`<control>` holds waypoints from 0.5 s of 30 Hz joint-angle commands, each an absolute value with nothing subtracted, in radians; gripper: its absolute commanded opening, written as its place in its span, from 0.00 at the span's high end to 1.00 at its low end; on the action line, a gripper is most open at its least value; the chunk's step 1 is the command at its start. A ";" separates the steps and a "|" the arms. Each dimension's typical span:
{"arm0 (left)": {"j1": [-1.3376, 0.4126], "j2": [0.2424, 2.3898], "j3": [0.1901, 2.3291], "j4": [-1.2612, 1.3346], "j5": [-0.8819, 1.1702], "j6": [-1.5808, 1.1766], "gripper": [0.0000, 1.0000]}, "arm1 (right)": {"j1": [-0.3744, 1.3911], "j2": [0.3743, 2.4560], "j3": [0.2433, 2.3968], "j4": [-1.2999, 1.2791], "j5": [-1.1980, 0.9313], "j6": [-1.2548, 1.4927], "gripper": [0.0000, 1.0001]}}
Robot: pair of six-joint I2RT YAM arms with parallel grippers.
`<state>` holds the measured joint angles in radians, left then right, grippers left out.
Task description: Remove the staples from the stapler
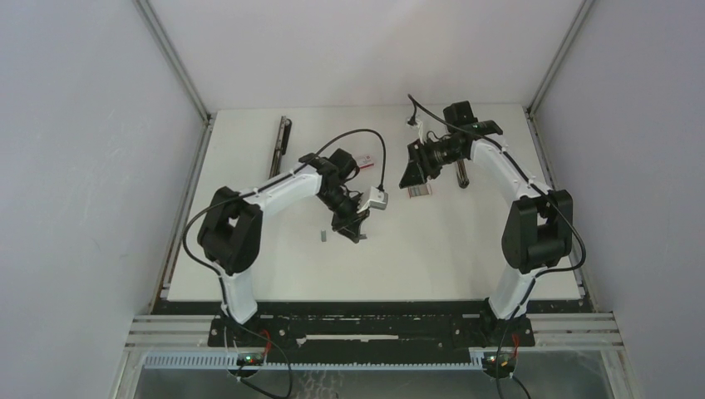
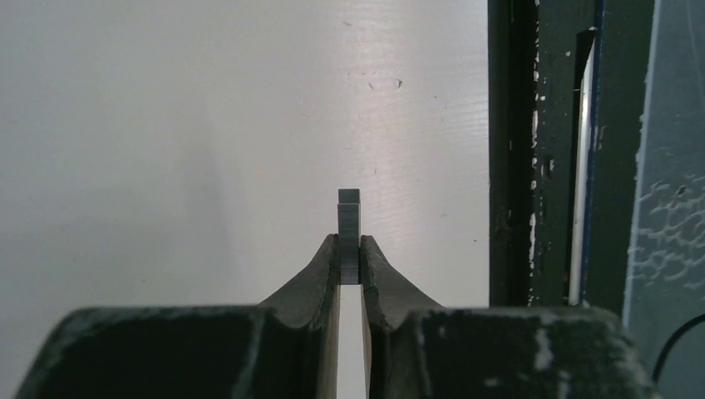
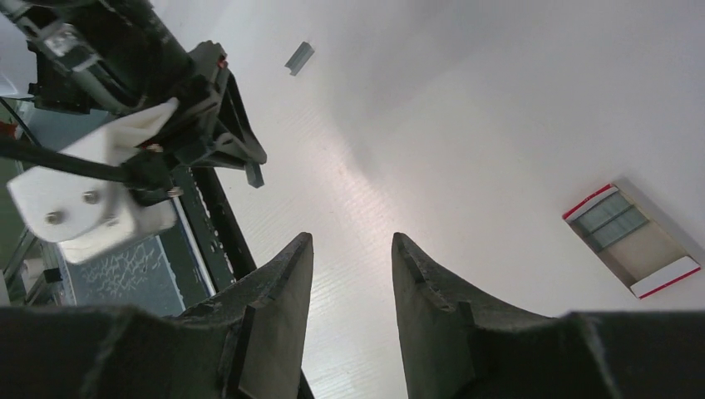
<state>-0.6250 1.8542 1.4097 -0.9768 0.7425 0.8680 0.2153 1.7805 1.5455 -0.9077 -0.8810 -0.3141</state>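
Your left claw (image 2: pixel 350 243) grasps the staples (image 2: pixel 349 209), long axis running straight out past the tips; right claw (image 3: pixel 352 249) stands released.

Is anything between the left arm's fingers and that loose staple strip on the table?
Nothing: the top view shows bare table between the left gripper, with its held staple strip, and the loose staple strip.

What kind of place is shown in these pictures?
Probably a laboratory robot test cell: a white table enclosed by plain grey panels on metal posts, with the left arm and right arm mounted at its near edge.
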 commanded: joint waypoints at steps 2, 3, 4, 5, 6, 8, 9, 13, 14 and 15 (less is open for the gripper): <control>-0.620 1.930 1.517 -1.082 0.806 0.784 0.85 | 0.207 1.736 1.544 -0.870 -0.917 -0.301 0.59; -0.620 1.946 1.528 -1.092 0.811 0.777 0.85 | 0.207 1.737 1.541 -0.870 -0.917 -0.301 0.59; -0.620 1.962 1.536 -1.094 0.814 0.762 0.85 | 0.207 1.737 1.539 -0.867 -0.920 -0.301 0.59; -0.619 1.975 1.544 -1.095 0.816 0.745 0.85 | 0.206 1.736 1.536 -0.867 -0.920 -0.302 0.59; -0.620 1.992 1.549 -1.097 0.817 0.731 0.85 | 0.204 1.736 1.535 -0.867 -0.921 -0.303 0.59; -0.619 2.019 1.561 -1.105 0.820 0.716 0.85 | 0.201 1.736 1.530 -0.865 -0.924 -0.304 0.59; -0.619 2.033 1.567 -1.107 0.822 0.704 0.85 | 0.200 1.736 1.529 -0.865 -0.926 -0.304 0.59; -0.619 2.077 1.587 -1.110 0.832 0.669 0.85 | 0.196 1.737 1.526 -0.862 -0.934 -0.305 0.59; -0.619 2.089 1.591 -1.113 0.836 0.660 0.84 | 0.196 1.737 1.527 -0.863 -0.935 -0.304 0.59; -0.619 2.100 1.596 -1.112 0.837 0.650 0.84 | 0.196 1.737 1.526 -0.862 -0.935 -0.305 0.59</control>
<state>-0.6250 2.0716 1.5379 -1.0859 0.7910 0.7116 0.2031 1.7763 1.5261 -0.8913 -0.9012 -0.3103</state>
